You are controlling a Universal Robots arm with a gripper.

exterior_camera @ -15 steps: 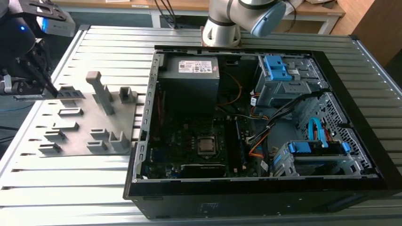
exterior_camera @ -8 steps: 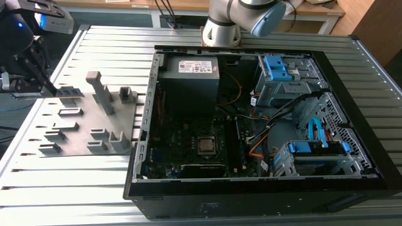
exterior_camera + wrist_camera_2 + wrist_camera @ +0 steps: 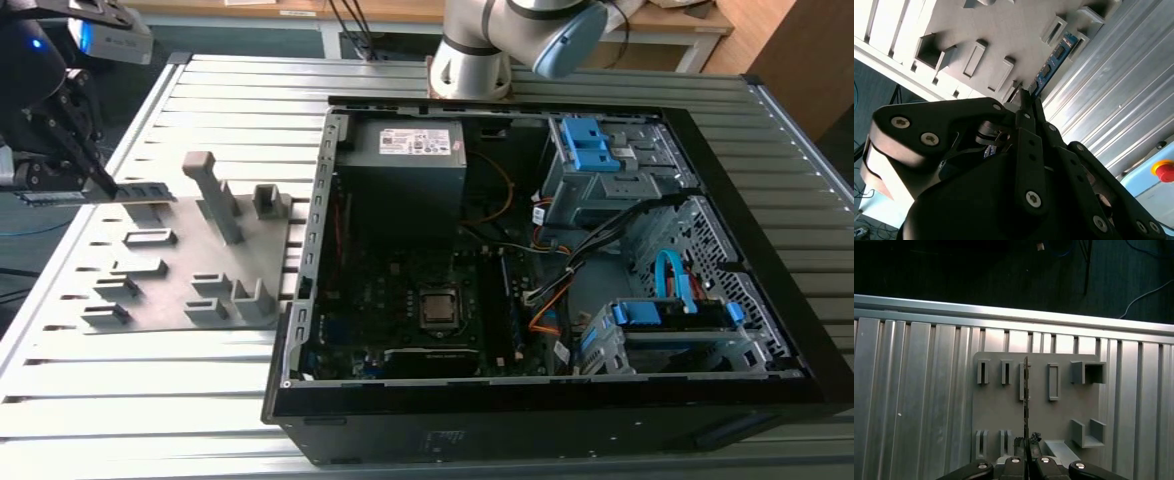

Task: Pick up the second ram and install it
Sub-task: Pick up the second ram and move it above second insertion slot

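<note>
The claw [image 3: 1025, 97] is found clenched on the second ram [image 3: 1053, 65], with the fingers pinching the board near its middle. In the first wrist view the second ram [image 3: 1026, 390] is seen edge-on, projecting straight out from the claw [image 3: 1027, 452] across the gray holder tray [image 3: 999, 415]. In the exterior view the claw [image 3: 96, 180] is located at the tray [image 3: 187, 270]. The tray lies near the counter [image 3: 160, 400] edge on the exterior view's left, apart from the open computer case [image 3: 318, 250]. The board is fully clear of the tray's upright blocks.

Risks are judged as follows. The board is held near its middle, so it may be levered askew in the grip if either end is caught on a block. Inside the case, loose cables [image 3: 587, 245] are noted close to the memory slots [image 3: 514, 300], and a snag there is considered possible. A tilted board could be jammed in its slot, or its contacts could be damaged.
</note>
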